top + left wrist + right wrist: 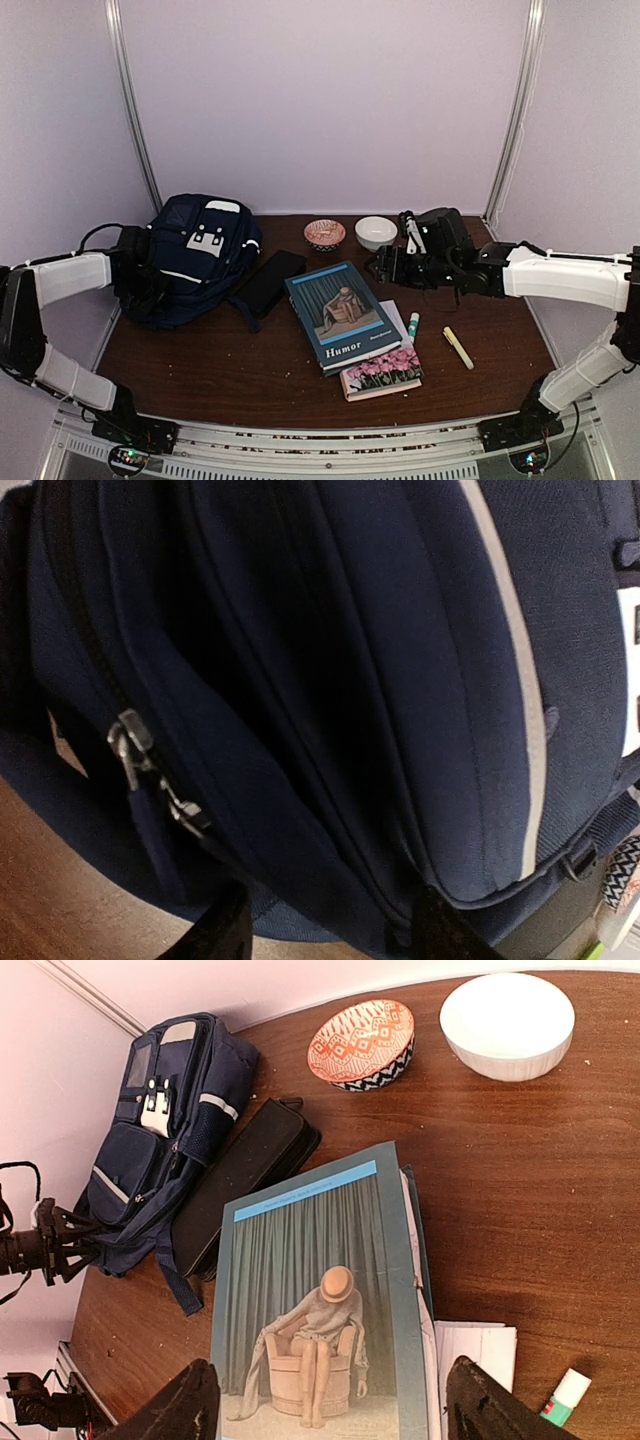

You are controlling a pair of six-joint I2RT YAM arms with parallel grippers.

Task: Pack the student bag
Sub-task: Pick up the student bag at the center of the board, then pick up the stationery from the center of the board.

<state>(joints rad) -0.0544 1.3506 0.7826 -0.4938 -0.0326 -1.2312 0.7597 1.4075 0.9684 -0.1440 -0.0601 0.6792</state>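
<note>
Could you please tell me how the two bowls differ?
The patterned bowl is orange and white inside with a dark zigzag outside; the white bowl is plain. The white bowl looks deeper than the patterned bowl. The patterned bowl sits nearer the backpack than the white bowl. Both stand upright and empty.

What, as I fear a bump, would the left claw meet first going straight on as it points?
The student bag: the left claw points at its navy side, seemingly very close.
</note>
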